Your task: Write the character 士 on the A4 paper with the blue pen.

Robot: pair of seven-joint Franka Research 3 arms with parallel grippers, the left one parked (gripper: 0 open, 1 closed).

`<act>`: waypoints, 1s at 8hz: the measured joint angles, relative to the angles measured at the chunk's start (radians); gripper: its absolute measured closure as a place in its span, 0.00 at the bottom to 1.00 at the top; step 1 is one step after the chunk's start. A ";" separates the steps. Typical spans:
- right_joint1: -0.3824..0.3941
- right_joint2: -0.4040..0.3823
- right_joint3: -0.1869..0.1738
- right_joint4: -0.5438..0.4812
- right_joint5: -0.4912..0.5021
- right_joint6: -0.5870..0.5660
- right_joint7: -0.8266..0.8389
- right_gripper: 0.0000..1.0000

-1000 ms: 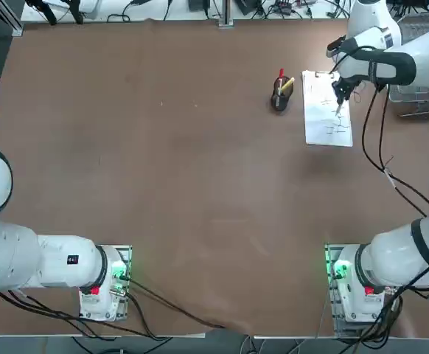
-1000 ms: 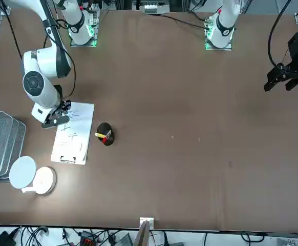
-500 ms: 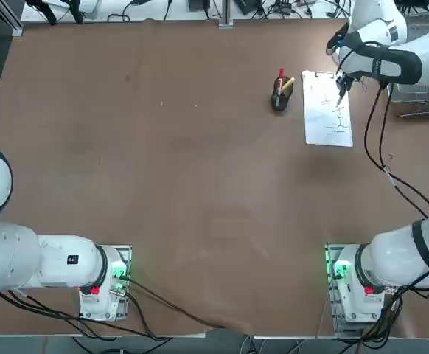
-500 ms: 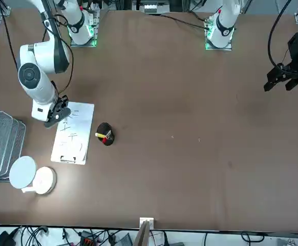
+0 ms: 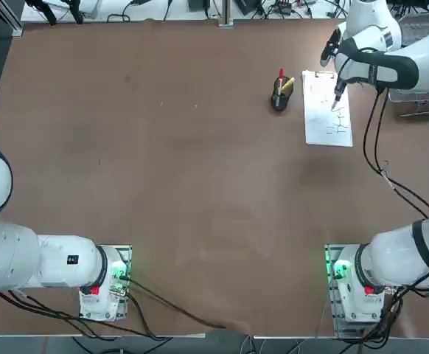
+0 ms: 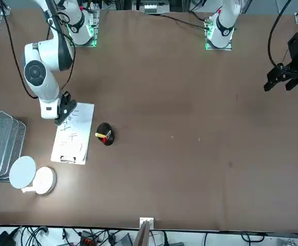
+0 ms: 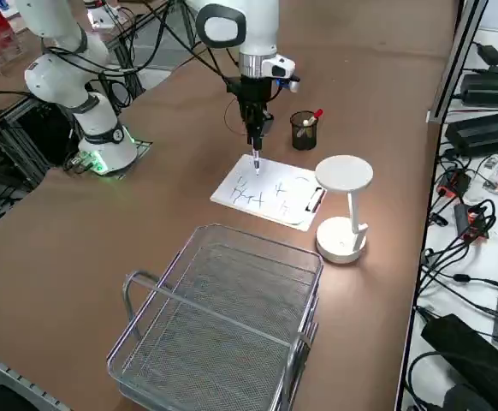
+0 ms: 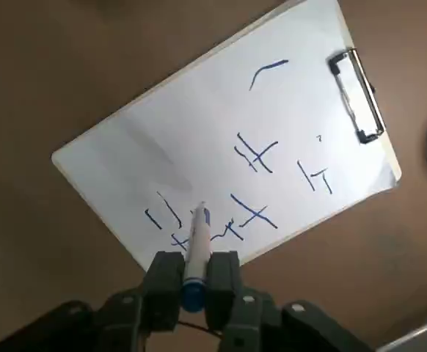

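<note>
My right gripper (image 7: 255,130) hangs over the A4 paper (image 5: 326,118), closed on the blue pen (image 8: 195,249), which points down with its tip at the sheet near the edge facing my base, among the handwritten marks (image 8: 254,155). The clip (image 8: 356,94) sits on the paper's far short edge. Just left of the sheet, seen from overhead, stands the pen cup (image 5: 279,97) with two more pens in it. On the paper's other side lie the wire basket (image 7: 219,324) and the small lamp (image 7: 343,205), the lamp beside the clip end.
</note>
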 joint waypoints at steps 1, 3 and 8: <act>-0.012 0.000 0.001 -0.015 0.000 0.019 -0.069 0.80; -0.036 0.000 0.001 -0.039 0.000 0.071 -0.169 0.80; -0.042 -0.002 0.005 -0.097 0.000 0.136 -0.191 0.80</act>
